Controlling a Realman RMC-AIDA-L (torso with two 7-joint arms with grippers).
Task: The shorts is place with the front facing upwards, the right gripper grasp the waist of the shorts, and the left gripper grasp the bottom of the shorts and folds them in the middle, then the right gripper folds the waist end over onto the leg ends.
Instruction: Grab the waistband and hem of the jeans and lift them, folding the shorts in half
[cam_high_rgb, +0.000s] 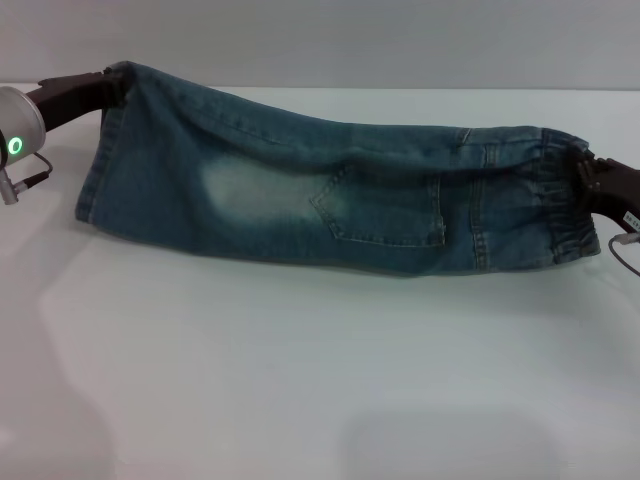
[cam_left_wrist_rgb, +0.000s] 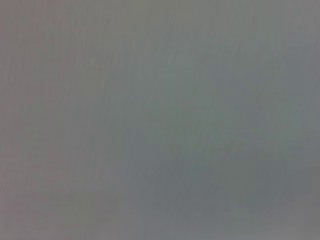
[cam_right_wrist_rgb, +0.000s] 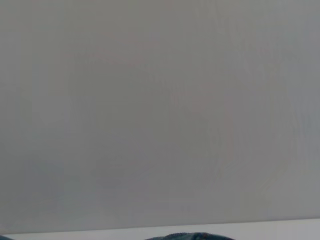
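Across the table (cam_high_rgb: 300, 380) the shorts (cam_high_rgb: 330, 195) stretch left-right, both grippers' fingers clamped on the ends

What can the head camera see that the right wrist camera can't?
Only the head view shows both arms at work: the left pincer holds the bottom of the shorts at the far corner, and the right pincer holds the waist of the shorts. It also shows the square back pocket. The right wrist view shows mostly plain pale wall and nothing new. Both show the shorts, just a tiny denim sliver in the wrist view, and the white table.
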